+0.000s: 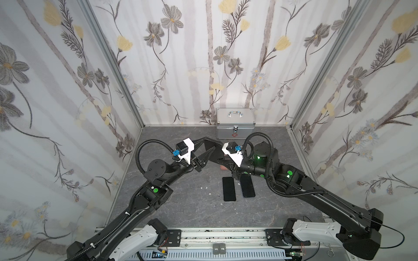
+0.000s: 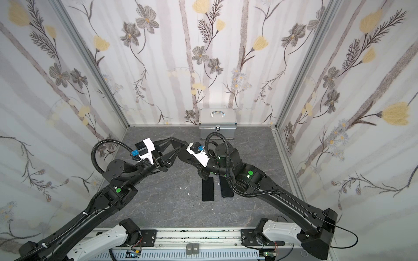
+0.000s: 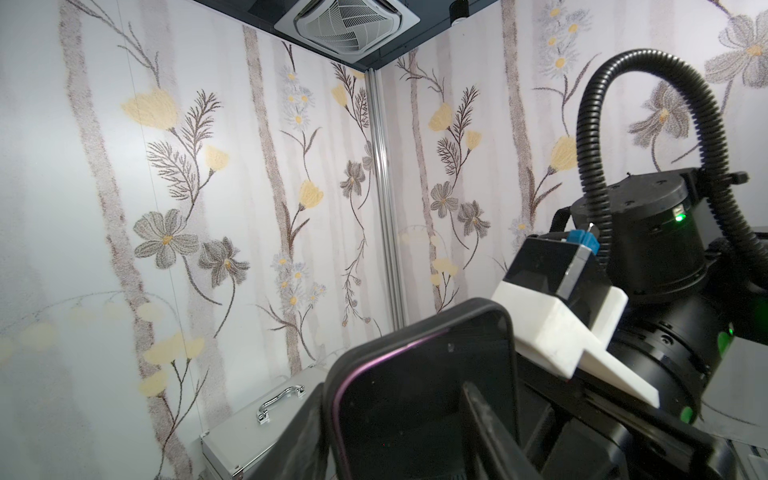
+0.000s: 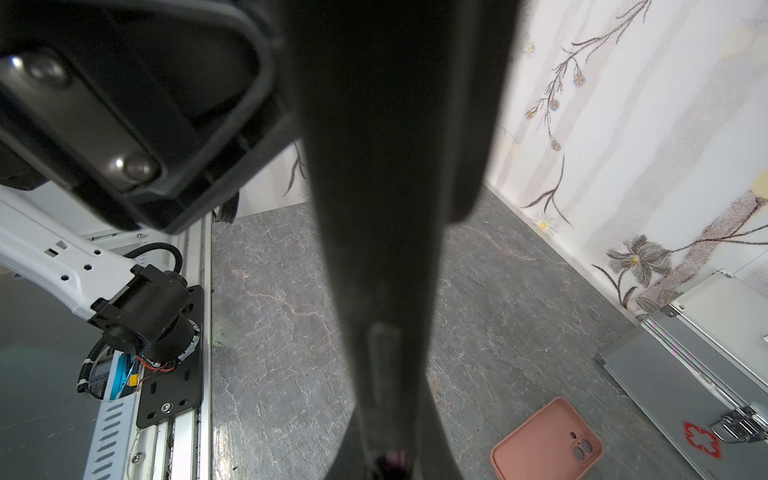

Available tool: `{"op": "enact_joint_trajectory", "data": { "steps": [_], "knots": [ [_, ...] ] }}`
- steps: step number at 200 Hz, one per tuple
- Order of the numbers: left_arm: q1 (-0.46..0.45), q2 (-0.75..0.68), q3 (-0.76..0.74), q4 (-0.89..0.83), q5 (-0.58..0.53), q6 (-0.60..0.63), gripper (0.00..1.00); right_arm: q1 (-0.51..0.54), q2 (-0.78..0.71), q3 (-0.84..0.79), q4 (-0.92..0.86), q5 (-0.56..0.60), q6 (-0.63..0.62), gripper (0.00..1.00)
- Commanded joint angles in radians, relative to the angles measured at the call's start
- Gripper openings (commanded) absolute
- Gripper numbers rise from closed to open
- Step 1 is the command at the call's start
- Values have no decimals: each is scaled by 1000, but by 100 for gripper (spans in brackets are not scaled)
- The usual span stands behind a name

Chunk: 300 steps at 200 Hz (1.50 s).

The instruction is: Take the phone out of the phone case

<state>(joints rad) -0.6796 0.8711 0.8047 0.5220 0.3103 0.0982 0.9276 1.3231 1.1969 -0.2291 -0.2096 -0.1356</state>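
A black phone case (image 1: 213,144) (image 2: 178,144) hangs in the air between my two arms, above the back of the table. The left wrist view shows the case rim (image 3: 415,326) around a dark phone (image 3: 399,386) with a thin purple edge. My left gripper (image 1: 209,146) (image 3: 395,428) is open at the cased phone, one finger (image 3: 486,419) across the screen side, the other by the case's edge. My right gripper (image 1: 220,156) (image 4: 386,340) is shut on the opposite end of the case. A purple bit shows between its blurred fingers.
Two bare black phones (image 1: 229,188) (image 1: 248,186) lie side by side on the grey marbled table (image 1: 185,203). An empty pink case (image 4: 548,440) (image 1: 224,167) lies under the right arm. A silver aluminium box (image 1: 235,123) stands against the back wall. Small white crumbs dot the table.
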Motion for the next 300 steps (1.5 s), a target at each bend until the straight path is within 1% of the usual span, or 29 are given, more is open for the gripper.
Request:
{"op": "enact_joint_trajectory", "data": {
  "steps": [1, 22, 44, 75, 125, 184, 214, 251, 300],
  "knots": [
    [-3, -3, 3, 24, 26, 3, 50, 3, -3, 0, 47, 37, 1, 0],
    [-1, -13, -2, 24, 12, 8, 51, 1, -19, -13, 63, 143, 28, 0],
    [-2, -18, -4, 23, 9, 9, 51, -4, -28, -19, 67, 185, 39, 0],
    [-2, -12, -1, 24, 16, 8, 51, -6, -26, -17, 68, 163, 39, 0],
    [-2, -1, 4, 23, 22, 8, 51, -4, -24, -18, 71, 66, 16, 0],
    [-2, -1, 2, 24, 23, 7, 51, -1, -5, -8, 46, 10, -4, 0],
    [-1, 0, 3, 24, 19, 7, 51, -1, -13, -17, 55, 14, -8, 0],
    [-2, -4, 2, 24, 1, 11, 51, 0, -40, -43, 82, 94, 9, 0],
    [-3, -6, 1, 24, -1, 6, 51, -1, -39, -41, 78, 76, 10, 0]
  ]
}}
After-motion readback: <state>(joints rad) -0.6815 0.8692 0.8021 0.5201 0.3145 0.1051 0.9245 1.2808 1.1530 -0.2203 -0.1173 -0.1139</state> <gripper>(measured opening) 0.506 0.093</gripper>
